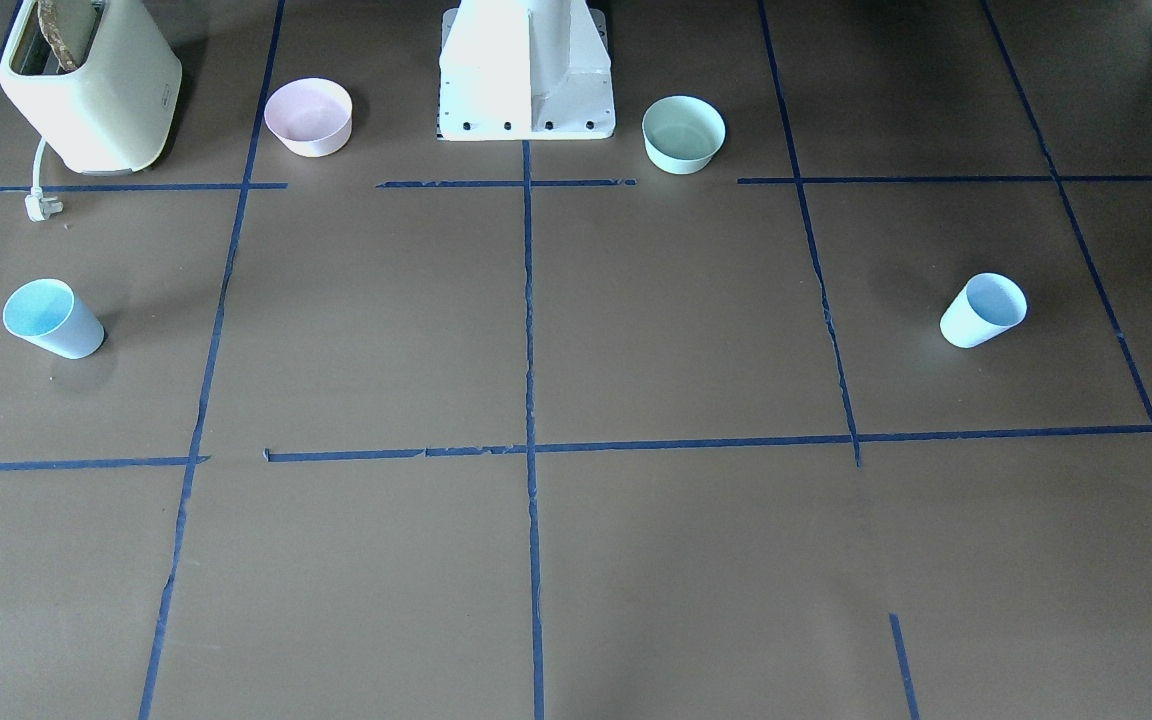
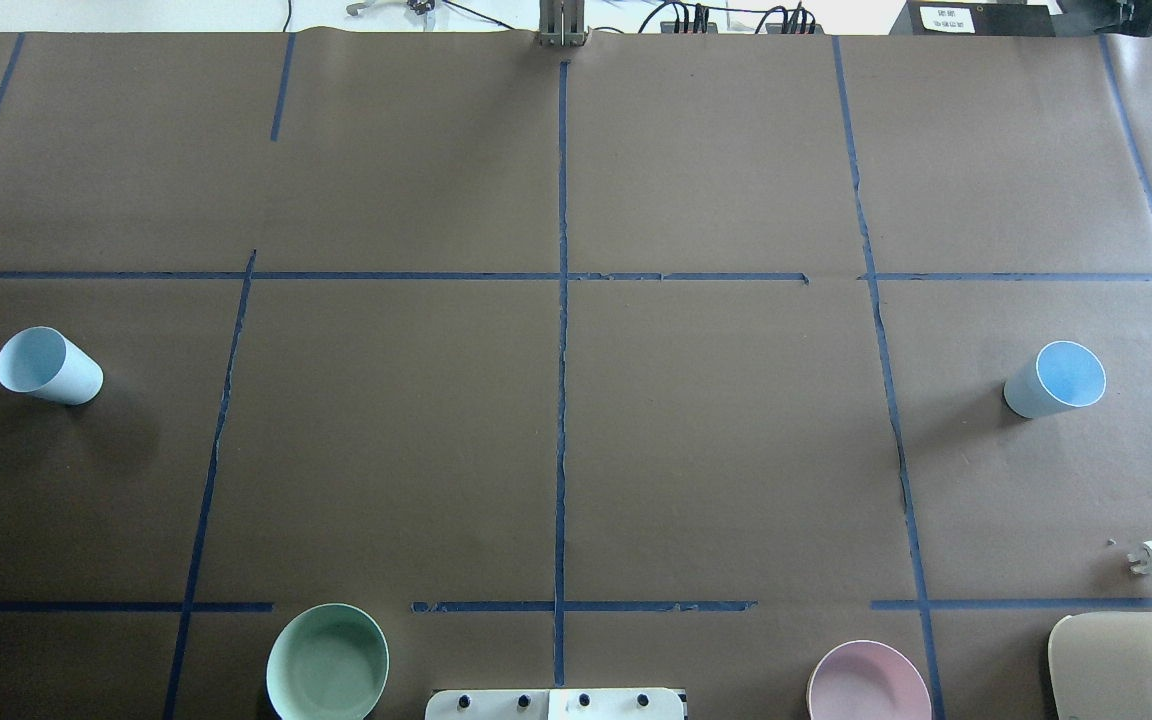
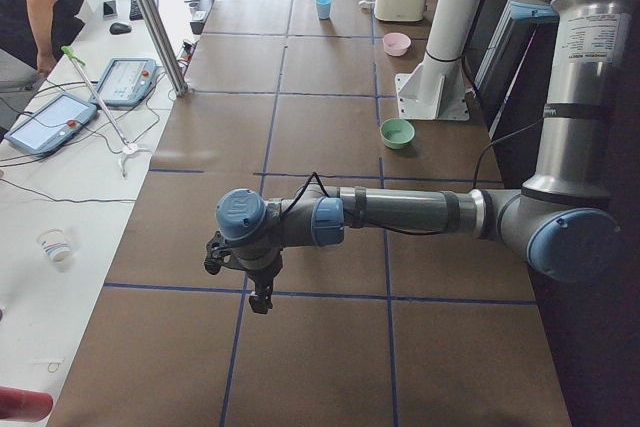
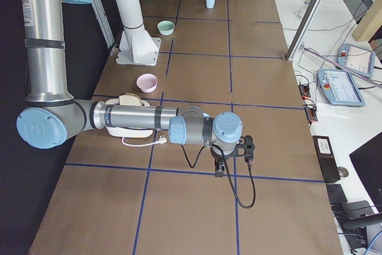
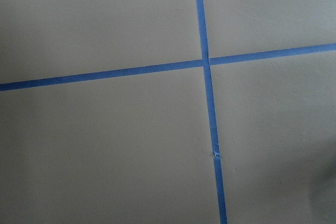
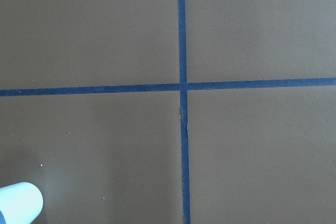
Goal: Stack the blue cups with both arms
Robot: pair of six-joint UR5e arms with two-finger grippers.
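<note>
One small pale-blue tapered plastic cup (image 2: 48, 365) stands upright on the brown table (image 2: 386, 450), far left of the white pedestal base (image 2: 556, 703). A second such cup (image 2: 1056, 380) stands far right of it. The left tool (image 3: 262, 299) and right tool (image 4: 219, 171) hang above the table; I cannot tell whether either is spread or pressed together.

The left cup (image 2: 48, 366) and the right cup (image 2: 1056, 380) sit at opposite ends of the table (image 2: 386, 430), well apart.

Read nothing legible. Noted a printed sticker (image 3: 590, 34) on the left arm (image 3: 400, 212), a second sticker (image 4: 33, 11) on the right arm (image 4: 131, 116), a white label (image 2: 949, 17) on a black box (image 2: 1001, 18); all too small.
</note>
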